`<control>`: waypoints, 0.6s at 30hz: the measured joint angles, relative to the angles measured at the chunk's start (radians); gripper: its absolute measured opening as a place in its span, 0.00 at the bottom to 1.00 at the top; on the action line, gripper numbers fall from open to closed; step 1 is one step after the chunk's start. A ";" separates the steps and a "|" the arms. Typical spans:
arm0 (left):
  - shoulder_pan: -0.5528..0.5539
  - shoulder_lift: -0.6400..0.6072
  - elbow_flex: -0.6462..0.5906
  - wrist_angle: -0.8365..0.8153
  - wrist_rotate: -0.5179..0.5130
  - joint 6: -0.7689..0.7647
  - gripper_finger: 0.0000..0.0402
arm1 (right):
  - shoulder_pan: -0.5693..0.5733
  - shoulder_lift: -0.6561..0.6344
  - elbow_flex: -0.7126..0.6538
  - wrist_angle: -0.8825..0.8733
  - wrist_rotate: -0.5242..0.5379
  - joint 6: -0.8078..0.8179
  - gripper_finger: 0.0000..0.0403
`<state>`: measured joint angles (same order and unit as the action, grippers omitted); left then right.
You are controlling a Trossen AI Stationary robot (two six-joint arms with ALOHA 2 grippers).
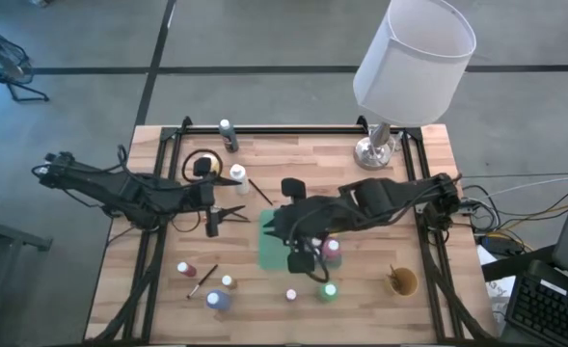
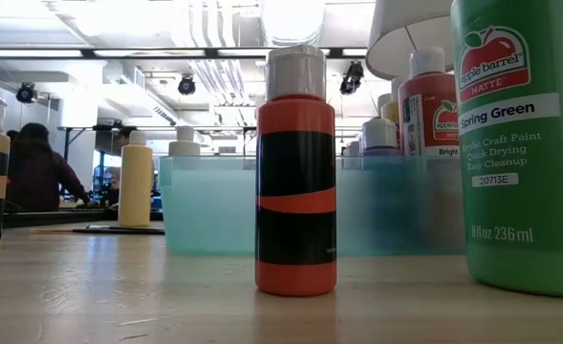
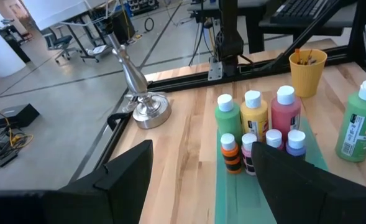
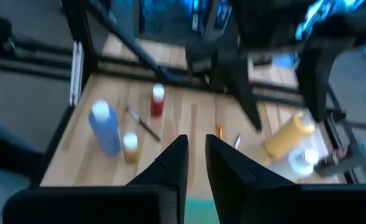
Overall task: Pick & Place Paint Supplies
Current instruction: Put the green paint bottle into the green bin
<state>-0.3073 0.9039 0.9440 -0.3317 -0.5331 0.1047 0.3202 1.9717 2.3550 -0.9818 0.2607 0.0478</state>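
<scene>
Several pale-capped paint bottles (image 3: pixel 253 115) stand on the green mat (image 1: pixel 267 249) at mid table; a tall green bottle (image 1: pixel 329 290) and a small orange one (image 2: pixel 295 172) stand in front of it. More bottles (image 1: pixel 218 300) and a brush (image 1: pixel 202 281) are at the near left, and others (image 1: pixel 237 175) at the far left. My right gripper (image 1: pixel 304 258) hovers over the mat, fingers almost together, nothing between them (image 4: pixel 196 146). My left gripper (image 1: pixel 229 212) is open and empty, left of the mat (image 3: pixel 201 168).
A lamp stands at the far right, base (image 1: pixel 377 150) on the table and white shade (image 1: pixel 414 53) above it. A tan cup (image 1: pixel 402 281) is at the near right. A black cable loops from my left arm at the far left. Bare wood lies between the two bottle groups.
</scene>
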 joint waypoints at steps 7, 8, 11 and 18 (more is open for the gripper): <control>0.000 0.001 0.000 -0.001 0.000 0.000 0.69 | -0.001 0.006 0.000 0.088 0.000 -0.002 0.11; 0.000 0.002 0.000 -0.002 0.000 0.000 0.69 | -0.001 0.007 -0.001 0.088 0.000 -0.003 0.12; 0.000 0.003 0.000 -0.002 0.000 0.000 0.69 | -0.001 0.007 -0.002 0.088 0.000 0.006 0.14; 0.000 0.003 0.000 -0.002 0.000 0.000 0.69 | -0.001 0.007 -0.003 0.123 0.001 -0.041 0.20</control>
<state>-0.3073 0.9073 0.9440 -0.3337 -0.5327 0.1051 0.3191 1.9789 2.3524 -0.8592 0.2620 0.0064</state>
